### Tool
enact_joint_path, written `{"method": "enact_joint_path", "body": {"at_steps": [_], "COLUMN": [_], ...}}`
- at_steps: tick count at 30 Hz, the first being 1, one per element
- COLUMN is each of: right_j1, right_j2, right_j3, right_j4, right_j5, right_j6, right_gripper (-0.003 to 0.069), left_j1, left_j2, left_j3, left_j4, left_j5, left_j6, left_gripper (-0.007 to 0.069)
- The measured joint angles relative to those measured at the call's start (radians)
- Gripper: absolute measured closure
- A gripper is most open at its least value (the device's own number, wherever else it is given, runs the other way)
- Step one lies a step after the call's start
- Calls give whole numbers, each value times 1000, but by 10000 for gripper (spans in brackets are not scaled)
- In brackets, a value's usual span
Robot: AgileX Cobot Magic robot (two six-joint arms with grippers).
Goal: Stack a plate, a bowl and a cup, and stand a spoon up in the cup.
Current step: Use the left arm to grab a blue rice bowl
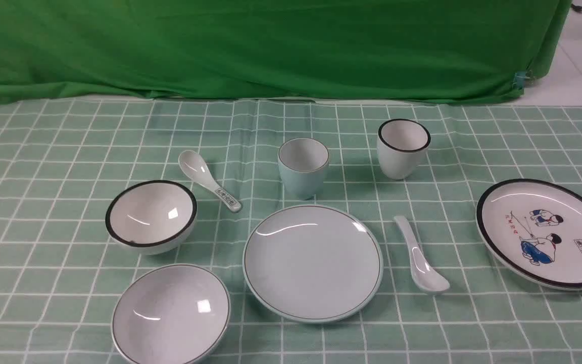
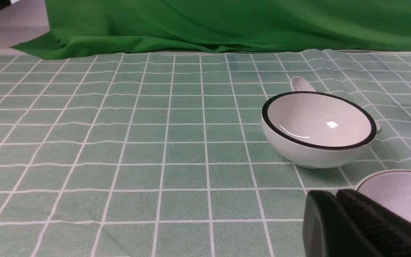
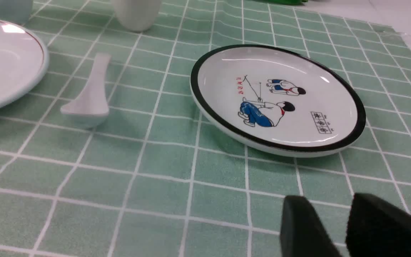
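Left gripper (image 2: 334, 195) hovers at the near left corner, pads pressed together, holding nothing; just right of it the bowl (image 1: 171, 314) rests at the front, with the black-rimmed bowl (image 1: 151, 215) behind; the plate (image 1: 313, 263) lies centre, bare, and the cup (image 1: 303, 168) stands upright just behind it; the spoon (image 1: 421, 259) lies flat beside the plate, scoop nearest; the cartoon plate (image 1: 546, 233) is far right; right gripper (image 3: 332, 200) hovers near it, a slim gap between its pads, gripping nothing.

Plate (image 1: 313, 263), bowl (image 1: 171, 313), cup (image 1: 303, 168), spoon (image 1: 420, 263) on checked tablecloth (image 1: 48, 242)
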Motion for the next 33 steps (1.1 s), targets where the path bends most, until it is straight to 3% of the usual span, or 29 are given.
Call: {"method": "enact_joint_path", "body": {"at_steps": [18,22,25,28,33], "right_j1": [0,0,0,0,0], "right_j2": [0,0,0,0,0], "right_j3": [0,0,0,0,0], "right_j4": [0,0,0,0,7], "right_j5": [0,0,0,-6,-35], "right_j6": [0,0,0,0,5], "right_gripper": [419,419,419,419,419], "left_j1": [0,0,0,0,0], "left_j2": [0,0,0,0,0], "left_j3": [0,0,0,0,0], "left_j4": [-4,-148,-305,-333,-372], "left_j5": [-24,-147,-334,-410,-703], "left_j6": [-6,-90,-233,-284,-462], "left_gripper": [607,607,607,607,607]}}
